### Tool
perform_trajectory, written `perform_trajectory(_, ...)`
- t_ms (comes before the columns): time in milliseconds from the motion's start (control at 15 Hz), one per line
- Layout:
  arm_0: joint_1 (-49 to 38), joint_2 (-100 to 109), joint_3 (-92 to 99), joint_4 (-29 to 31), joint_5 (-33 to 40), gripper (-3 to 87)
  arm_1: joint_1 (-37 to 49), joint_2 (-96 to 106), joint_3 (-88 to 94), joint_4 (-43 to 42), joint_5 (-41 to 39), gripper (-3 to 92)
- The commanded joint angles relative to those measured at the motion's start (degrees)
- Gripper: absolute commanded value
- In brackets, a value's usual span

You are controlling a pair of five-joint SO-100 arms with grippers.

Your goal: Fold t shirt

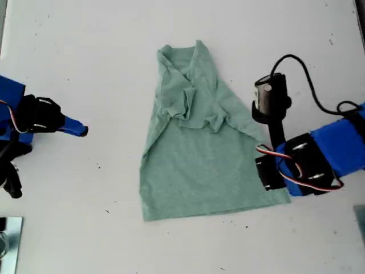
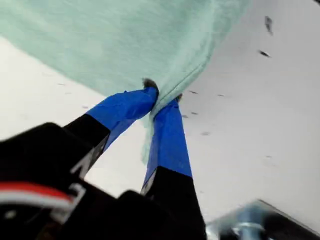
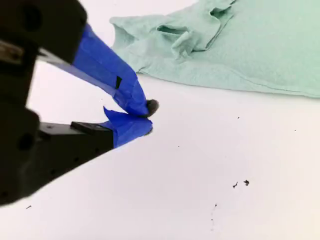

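Observation:
The pale green t shirt (image 1: 199, 160) lies on the white table, its upper part bunched and folded over toward the middle. In the first wrist view my first gripper (image 2: 162, 95) is shut on the edge of the t shirt (image 2: 125, 45), with cloth pinched between its blue fingertips. Its arm (image 1: 296, 162) comes in from the exterior view's right and covers the shirt's lower right edge. My second gripper (image 1: 82, 131) is at the exterior view's left, apart from the shirt. It is shut (image 3: 147, 117) with nothing in it, above bare table, and the t shirt (image 3: 240, 45) lies beyond it.
A metal fitting (image 1: 8, 240) sits at the exterior view's lower left corner. A black cable (image 1: 311, 85) loops above the first arm. Small dark specks (image 3: 240, 184) dot the white table (image 1: 85, 57).

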Motion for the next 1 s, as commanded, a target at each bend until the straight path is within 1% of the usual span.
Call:
perform_trajectory(0, 0.4, 0.4, -0.4, -1.0, 0.4, -0.2, 2.4, -4.9, -10.7, -0.8, -0.9, 2.5)
perform_trajectory(67, 0.3, 0.4, -0.3, -1.0, 0.4, -0.2, 3.6, -8.6, -12.9, -4.2, -1.1, 2.5)
perform_trajectory(133, 0.2, 0.4, -0.3, -1.0, 0.4, -0.2, 4.6, -12.6, -14.4, -9.8, -2.9, 2.5)
perform_trajectory(200, 0.2, 0.4, -0.3, -1.0, 0.4, -0.2, 5.0, -16.1, -14.8, -14.6, -3.4, 6.5)
perform_trajectory(267, 0.3, 0.4, -0.3, -1.0, 0.4, -0.2, 5.2, -18.8, -14.5, -17.8, -3.8, 17.1)
perform_trajectory(400, 0.1, 0.4, -0.3, -1.1, 0.4, -0.2, 5.8, -22.1, -13.7, -23.3, -6.1, 26.2)
perform_trajectory(467, 0.1, 0.4, -0.3, -1.1, 0.4, -0.2, 5.9, -23.5, -14.6, -22.1, -5.6, 22.2)
perform_trajectory(533, 0.2, 0.4, -0.3, -1.1, 0.4, -0.2, 5.2, -22.4, -18.7, -15.6, -6.1, 25.2)
perform_trajectory(600, 0.4, 0.4, -0.2, -1.1, 0.4, -0.2, 5.0, -21.7, -27.7, -4.3, -7.6, 25.5)
perform_trajectory(667, 0.4, 0.4, -0.1, -1.2, 0.4, -0.2, 5.2, -20.8, -35.2, 3.7, -12.1, 26.2)
perform_trajectory(733, 0.3, 0.4, -0.1, -1.3, 0.4, -0.2, 4.8, -17.4, -38.0, 9.0, -14.0, 25.9)
perform_trajectory(800, 0.4, 0.4, -0.1, -1.3, 0.5, -0.2, 4.7, -11.7, -36.1, 11.7, -15.6, 21.6)
perform_trajectory(933, 0.3, 0.4, -0.1, -1.3, 0.6, -0.2, 7.6, 5.9, -17.5, 11.3, -16.9, 12.3)
